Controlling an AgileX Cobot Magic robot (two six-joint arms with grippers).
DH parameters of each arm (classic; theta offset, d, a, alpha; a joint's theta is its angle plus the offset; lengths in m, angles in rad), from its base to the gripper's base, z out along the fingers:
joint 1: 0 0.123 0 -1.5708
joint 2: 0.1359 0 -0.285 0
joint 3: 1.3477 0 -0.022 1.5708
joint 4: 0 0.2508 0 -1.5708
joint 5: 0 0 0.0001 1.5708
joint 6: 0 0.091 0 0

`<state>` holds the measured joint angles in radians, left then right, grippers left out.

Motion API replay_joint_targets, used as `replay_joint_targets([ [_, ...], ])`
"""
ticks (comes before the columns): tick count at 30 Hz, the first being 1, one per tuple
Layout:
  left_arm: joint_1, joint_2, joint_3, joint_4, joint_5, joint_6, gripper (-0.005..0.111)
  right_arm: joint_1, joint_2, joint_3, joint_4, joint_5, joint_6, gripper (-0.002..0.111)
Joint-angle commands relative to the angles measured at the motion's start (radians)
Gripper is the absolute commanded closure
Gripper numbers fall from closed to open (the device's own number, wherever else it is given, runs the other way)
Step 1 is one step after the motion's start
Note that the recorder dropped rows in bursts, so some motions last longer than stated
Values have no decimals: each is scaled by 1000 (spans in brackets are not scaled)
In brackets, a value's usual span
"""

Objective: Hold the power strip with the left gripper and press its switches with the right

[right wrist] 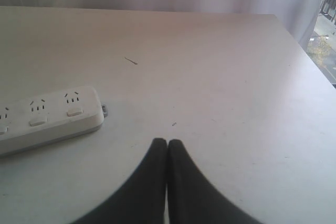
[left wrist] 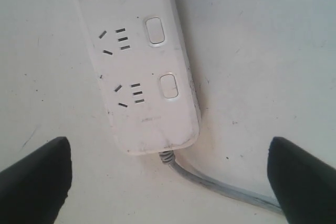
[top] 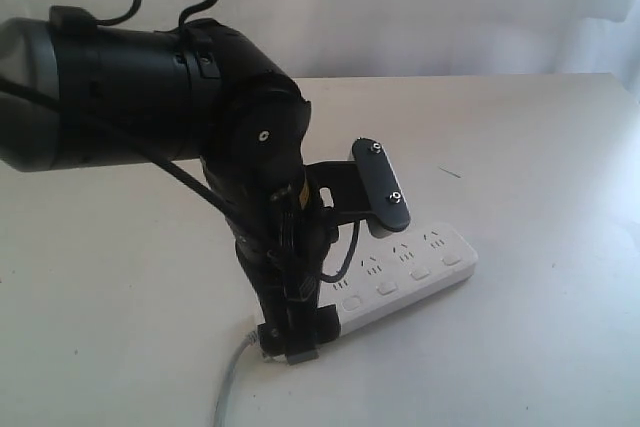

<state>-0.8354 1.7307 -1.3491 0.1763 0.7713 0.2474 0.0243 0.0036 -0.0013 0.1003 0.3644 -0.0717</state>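
Observation:
The white power strip lies flat on the table, its grey cord trailing toward the front. A row of switches runs along its near side. My left gripper hangs over the cord end. In the left wrist view it is open, its fingers wide apart on either side of the strip's cord end and not touching it. Two full switches show there. My right gripper is shut and empty over bare table, off the strip's far end. It is out of the exterior view.
The white table reaches back to a pale curtain. A thin dark sliver lies on it beyond the strip's far end. In the right wrist view the table edge runs along one side.

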Motion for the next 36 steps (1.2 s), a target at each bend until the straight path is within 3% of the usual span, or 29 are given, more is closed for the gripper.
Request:
replay_joint_targets([
  [1, -5, -7, -1, -20, 11, -9, 1, 4, -4, 1, 2, -12, 0, 108],
  [13, -5, -7, -1, -32, -5, -22, 2, 4, -4, 1, 2, -12, 0, 108],
  [17, -5, -7, -1, -76, -155, -27, 2, 4, -4, 1, 2, -11, 0, 108],
  [23, -3, 78, -1, -38, -4, -67, 2, 4, -4, 1, 2, -11, 0, 108],
  [27, -3, 133, -11, 42, -1, -142, 2, 4, -4, 1, 2, -11, 0, 108],
  [36, -3, 193, -119, 28, 39, -161, 2, 4, -4, 1, 2, -11, 0, 108],
])
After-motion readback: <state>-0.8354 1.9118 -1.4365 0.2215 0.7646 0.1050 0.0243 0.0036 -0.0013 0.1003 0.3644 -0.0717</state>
